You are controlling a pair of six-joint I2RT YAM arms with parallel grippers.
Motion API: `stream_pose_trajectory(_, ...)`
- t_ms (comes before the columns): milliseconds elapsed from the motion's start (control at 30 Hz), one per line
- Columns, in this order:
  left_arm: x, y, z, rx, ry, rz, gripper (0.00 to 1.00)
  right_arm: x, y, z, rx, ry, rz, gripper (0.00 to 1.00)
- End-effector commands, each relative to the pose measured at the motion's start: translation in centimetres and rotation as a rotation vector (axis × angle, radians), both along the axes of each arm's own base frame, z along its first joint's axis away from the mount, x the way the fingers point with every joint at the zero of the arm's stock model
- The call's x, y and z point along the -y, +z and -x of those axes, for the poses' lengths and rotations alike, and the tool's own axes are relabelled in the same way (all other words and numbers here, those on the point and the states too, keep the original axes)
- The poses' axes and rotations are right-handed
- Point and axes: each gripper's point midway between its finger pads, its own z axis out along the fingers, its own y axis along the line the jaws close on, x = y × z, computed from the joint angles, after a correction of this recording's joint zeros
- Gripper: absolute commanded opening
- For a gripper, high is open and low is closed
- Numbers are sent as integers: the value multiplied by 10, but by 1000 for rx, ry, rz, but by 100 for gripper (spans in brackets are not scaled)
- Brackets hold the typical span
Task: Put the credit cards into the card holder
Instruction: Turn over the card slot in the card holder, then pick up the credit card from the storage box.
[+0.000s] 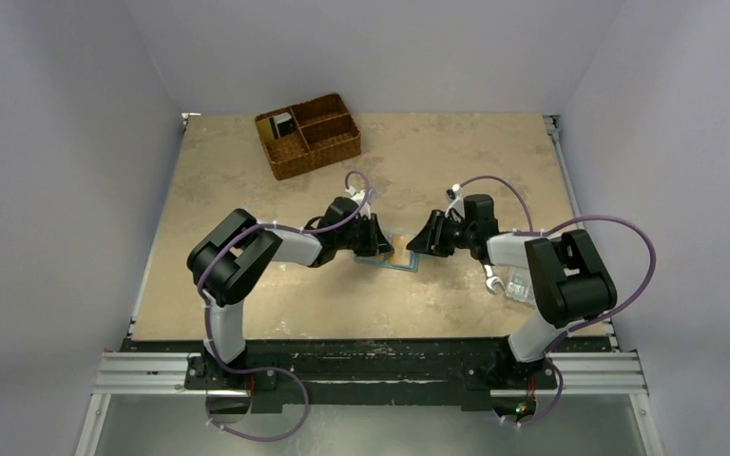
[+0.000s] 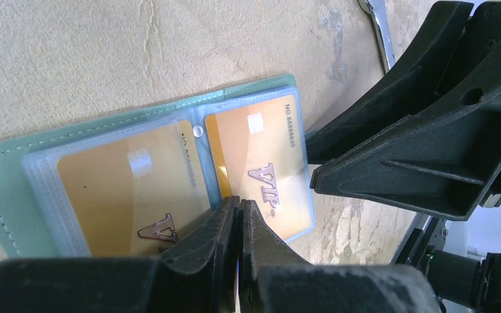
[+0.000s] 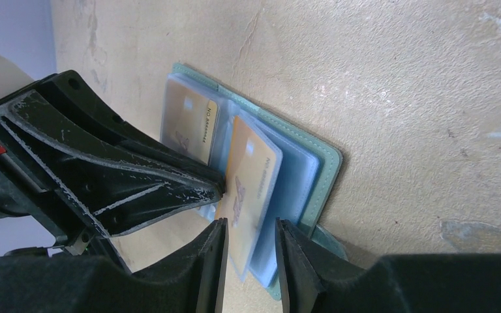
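The teal card holder [image 1: 396, 255] lies open on the table between both grippers, its clear sleeves showing. Two yellowish credit cards [image 2: 124, 189] [image 2: 261, 150] sit in those sleeves, one on each side of the fold. My left gripper [image 2: 240, 205] is shut, with its tips at the fold between the two cards. I cannot tell if a sleeve is pinched. My right gripper [image 3: 251, 228] is open and straddles the free edge of a raised sleeve holding a card [image 3: 251, 176]. The other card [image 3: 186, 117] lies behind the left gripper's tip [image 3: 218, 189]. The teal cover [image 3: 323, 176] lies beneath.
A brown wicker basket [image 1: 309, 133] with a dark item inside stands at the back left. A silver wrench [image 1: 490, 278] and a clear plastic box [image 1: 518, 285] lie by the right arm. The wrench's end [image 2: 377, 19] shows in the left wrist view.
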Motion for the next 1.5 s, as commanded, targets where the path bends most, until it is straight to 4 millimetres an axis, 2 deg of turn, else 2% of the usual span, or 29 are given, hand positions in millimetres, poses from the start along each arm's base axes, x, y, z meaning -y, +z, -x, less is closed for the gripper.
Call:
stream_pose_trajectory(0, -17, -21, 2, -24, 44, -56, 1, 0, 3, -6, 26, -1, -10, 41)
stream_pose_trajectory(233, -23, -28, 8, -40, 49, -57, 0, 0, 2, -9, 27, -8, -2, 43)
stream_pose_trajectory(433, -20, -29, 10, -48, 38, -38, 0, -6, 14, -11, 60, 8, 3, 43)
stream_pose_trajectory(667, -15, -16, 7, -32, 23, -14, 0, -28, 24, -11, 78, 59, -3, 43)
stream_pose_trajectory(767, -8, 6, 8, -7, -7, 40, 8, -33, 35, -13, 107, 55, -15, 44)
stream_pose_trajectory(800, -6, 19, 9, 10, -18, 72, 16, -34, 38, -14, 114, 56, -19, 44)
stream_pose_trajectory(933, -4, 87, 17, 115, -52, 219, 39, -52, 48, -15, 132, 110, -41, 45)
stream_pose_trajectory(1033, -26, 129, 27, 170, -19, 270, 48, -77, 55, -15, 134, 162, -77, 45)
stream_pose_trajectory(1067, -41, 137, 26, 179, 14, 256, 51, -85, 60, -17, 147, 169, -94, 45)
stream_pose_trajectory(1100, -58, 157, 28, 221, 47, 247, 53, -91, 63, -19, 155, 173, -108, 47)
stream_pose_trajectory(1200, -119, 179, 19, 284, 209, 69, 63, -116, 65, -18, 148, 218, -150, 55)
stream_pose_trajectory(1267, -163, 190, 11, 306, 328, -92, 69, -131, 63, -13, 130, 287, -163, 56)
stream_pose_trajectory(1300, -181, 207, 2, 336, 402, -146, 72, -133, 66, -10, 137, 306, -174, 56)
stream_pose_trajectory(1367, -206, 225, -13, 372, 509, -219, 75, -124, 75, -12, 185, 280, -161, 62)
stream_pose_trajectory(1467, -218, 243, -44, 426, 611, -250, 79, -101, 78, -16, 245, 248, -31, 66)
